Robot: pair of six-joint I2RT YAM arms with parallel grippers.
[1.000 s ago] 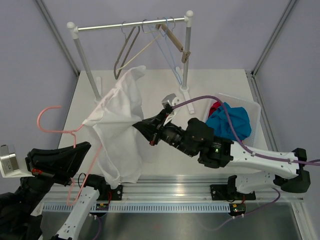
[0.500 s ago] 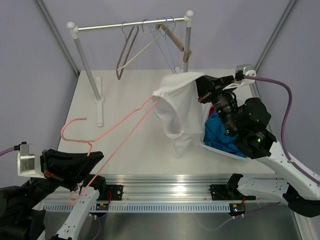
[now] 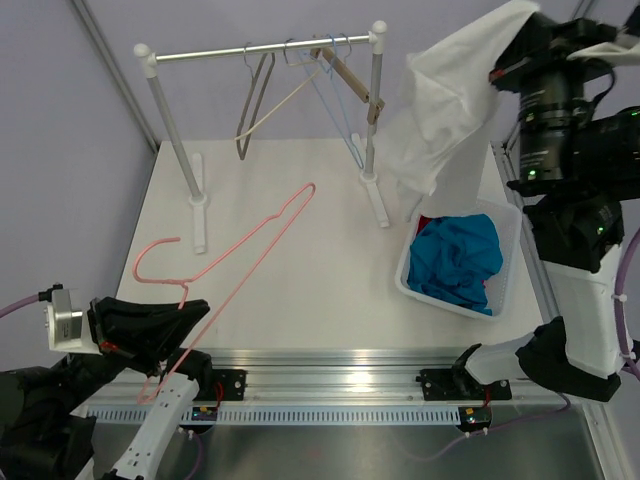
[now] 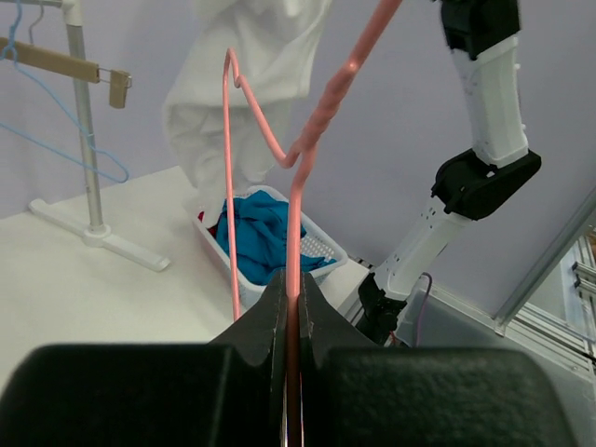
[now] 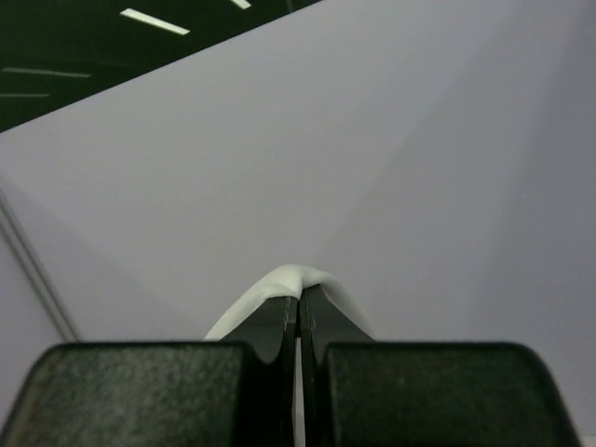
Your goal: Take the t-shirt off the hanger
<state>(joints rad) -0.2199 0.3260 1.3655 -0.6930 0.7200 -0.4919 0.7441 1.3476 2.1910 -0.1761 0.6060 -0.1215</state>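
Observation:
The white t-shirt [image 3: 440, 110] hangs free in the air at the upper right, above the white basket [image 3: 505, 290]. My right gripper [image 3: 512, 42] is shut on its top fold, which drapes over the fingertips in the right wrist view [image 5: 298, 279]. The pink hanger [image 3: 240, 245] is bare and slants over the table's left half. My left gripper [image 3: 190, 318] is shut on one of its shoulder wires, seen between the closed fingers in the left wrist view [image 4: 293, 289]. The shirt also shows in that view [image 4: 242, 84], beyond the hanger.
A clothes rack [image 3: 260, 50] with several empty hangers stands at the back of the table. The basket holds blue clothing [image 3: 460, 255] and something red. The rack's feet [image 3: 375, 195] rest on the table beside the basket.
My right arm has swung up and to the right, lifting the white t-shirt clear of the hanger and above the basket. The pink hanger has stayed low at the left.

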